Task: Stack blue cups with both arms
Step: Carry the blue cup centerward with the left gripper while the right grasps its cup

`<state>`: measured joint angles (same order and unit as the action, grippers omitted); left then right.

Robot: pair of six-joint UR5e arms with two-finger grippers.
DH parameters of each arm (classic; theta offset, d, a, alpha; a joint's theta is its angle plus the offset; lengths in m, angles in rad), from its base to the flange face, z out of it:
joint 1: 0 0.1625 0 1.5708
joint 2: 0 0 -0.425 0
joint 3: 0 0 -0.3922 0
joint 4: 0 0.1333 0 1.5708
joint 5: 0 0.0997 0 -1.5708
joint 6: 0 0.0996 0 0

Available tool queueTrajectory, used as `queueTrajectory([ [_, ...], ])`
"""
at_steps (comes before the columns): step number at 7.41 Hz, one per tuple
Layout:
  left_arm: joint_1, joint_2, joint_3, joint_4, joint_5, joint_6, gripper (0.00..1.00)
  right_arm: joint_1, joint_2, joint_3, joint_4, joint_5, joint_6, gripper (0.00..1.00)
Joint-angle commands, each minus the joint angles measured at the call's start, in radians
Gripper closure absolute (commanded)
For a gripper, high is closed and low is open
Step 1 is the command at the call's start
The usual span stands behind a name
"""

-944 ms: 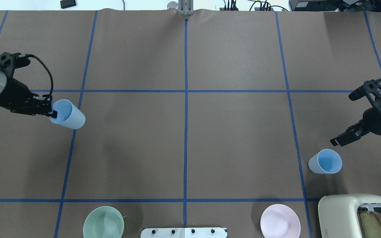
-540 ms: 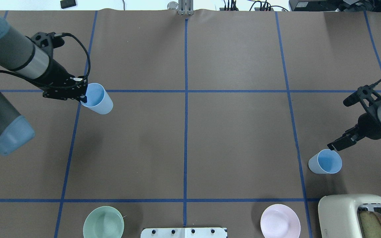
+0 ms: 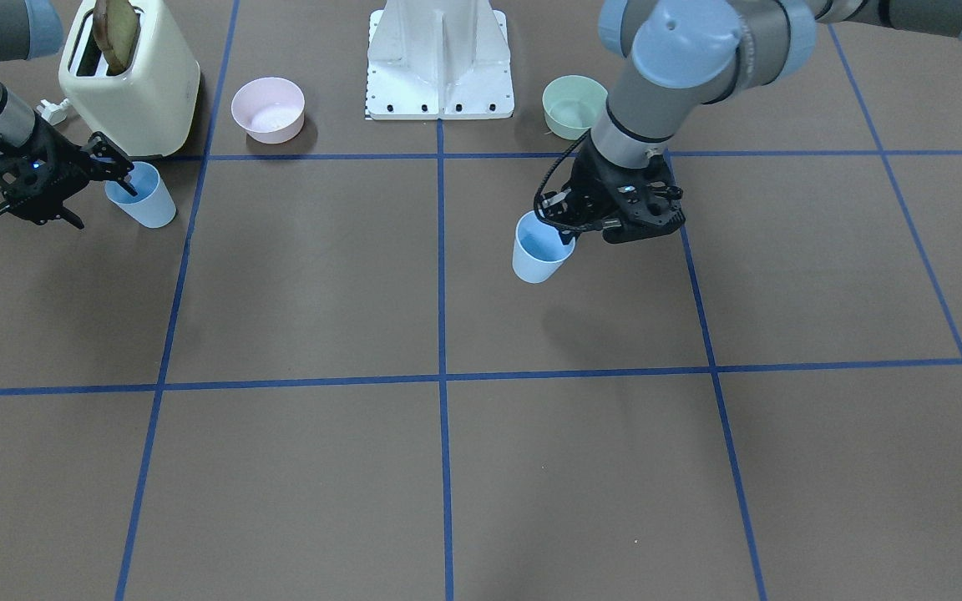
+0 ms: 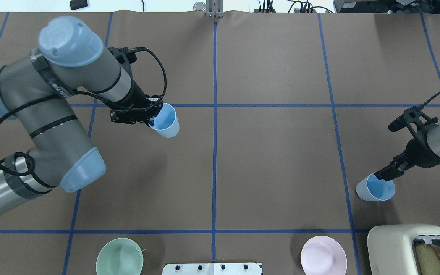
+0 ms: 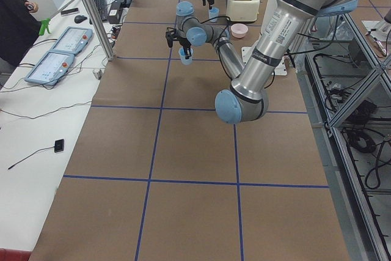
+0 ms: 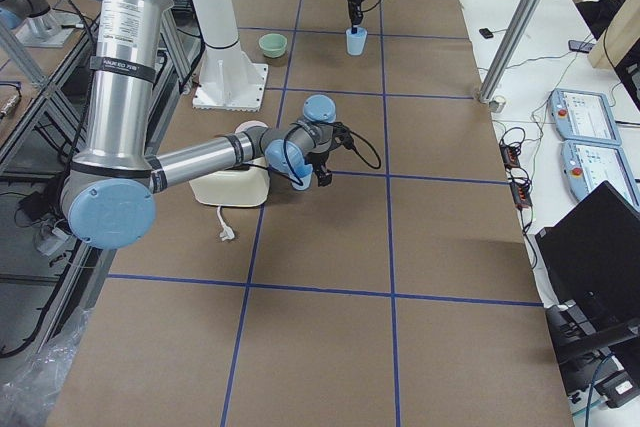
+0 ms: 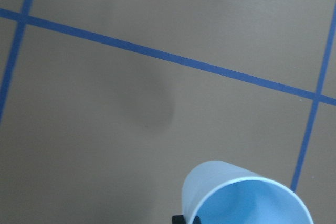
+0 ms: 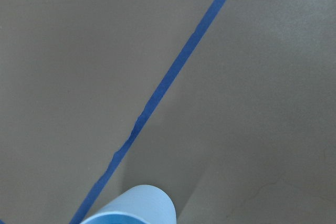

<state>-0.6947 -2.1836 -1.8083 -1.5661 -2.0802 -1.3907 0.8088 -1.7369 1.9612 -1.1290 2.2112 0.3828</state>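
L gripper (image 4: 152, 120) fingers pinch blue cup (image 4: 167, 124) rim, cup wall betw. them. R gripper (image 4: 379, 177) fingertips at 2nd blue cup (image 4: 372, 191) rim; open.

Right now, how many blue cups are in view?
2. Lifted cup: in jaws of the left arm, off the table. Standing cup: by the toaster, right arm at its rim. None seem hidden.

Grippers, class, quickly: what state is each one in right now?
Left gripper: shut on a blue cup, pinching its rim.
Right gripper: at the rim of the other blue cup; open.
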Motion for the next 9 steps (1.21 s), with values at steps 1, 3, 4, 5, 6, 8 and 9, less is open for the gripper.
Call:
queueTrajectory([
  [1,0.046,-0.080,0.068,-0.003,0.032,-0.059,1.00,-0.017,-0.001,-0.001,0.000,-0.005,-0.002,0.19],
  [3,0.078,-0.113,0.086,-0.008,0.078,-0.077,1.00,-0.016,-0.013,0.004,0.000,0.001,-0.005,0.16],
  [4,0.078,-0.111,0.087,-0.008,0.078,-0.077,1.00,-0.016,-0.032,0.031,0.000,0.008,-0.007,0.15],
  [5,0.078,-0.111,0.087,-0.008,0.078,-0.077,1.00,-0.016,-0.052,0.045,0.000,0.009,-0.005,0.14],
  [6,0.093,-0.113,0.099,-0.009,0.080,-0.076,1.00,-0.035,-0.052,0.041,0.000,0.001,-0.005,0.15],
  [8,0.106,-0.133,0.128,-0.012,0.080,-0.076,1.00,-0.056,-0.052,0.038,0.000,-0.004,-0.007,0.30],
  [9,0.106,-0.152,0.162,-0.028,0.080,-0.074,1.00,-0.060,-0.050,0.038,0.000,-0.004,-0.007,0.38],
])
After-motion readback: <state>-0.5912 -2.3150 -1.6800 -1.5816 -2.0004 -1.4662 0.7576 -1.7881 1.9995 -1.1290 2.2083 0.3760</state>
